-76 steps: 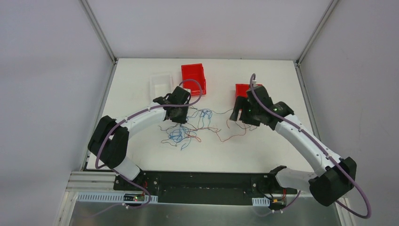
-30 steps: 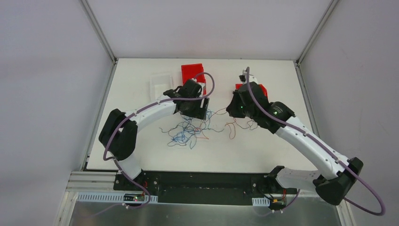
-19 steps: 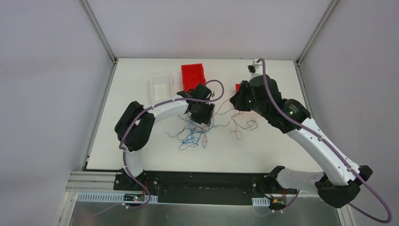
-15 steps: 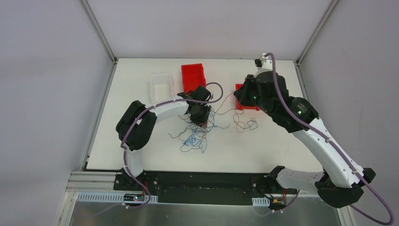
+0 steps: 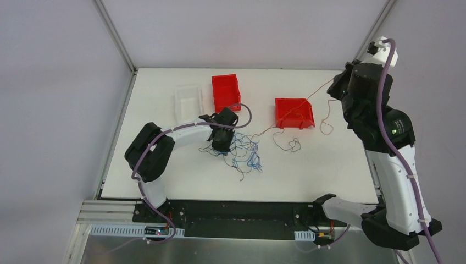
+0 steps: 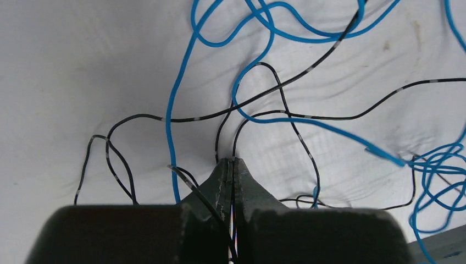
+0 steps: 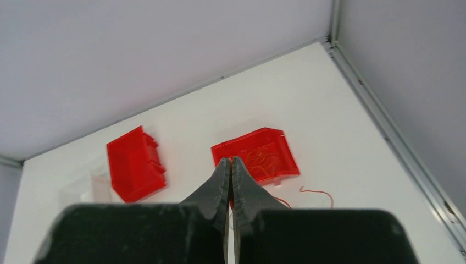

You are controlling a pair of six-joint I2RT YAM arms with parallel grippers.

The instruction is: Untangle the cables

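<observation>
The cables [image 5: 245, 152] lie as a loose blue and black tangle in the middle of the white table. My left gripper [image 5: 222, 146] presses down at the tangle's left edge. In the left wrist view it [image 6: 232, 161] is shut on a thin black cable [image 6: 264, 115], with blue cables [image 6: 181, 93] curling around it. My right gripper [image 5: 337, 82] is raised high at the back right, shut on an orange cable [image 5: 290, 146]. That cable stretches taut over the right bin towards the tangle. An orange strand shows between the shut right gripper [image 7: 231, 160] tips.
Two red bins stand at the back, one [image 5: 226, 91] left of centre and one [image 5: 294, 113] right of centre with orange strands inside [image 7: 264, 157]. A clear plastic box [image 5: 188, 100] sits beside the left bin. Grey walls enclose the table.
My left gripper has shut on a black cable and settled at the tangle's left. The right arm has lifted and swung to the back right, drawing the orange cable out taut.
</observation>
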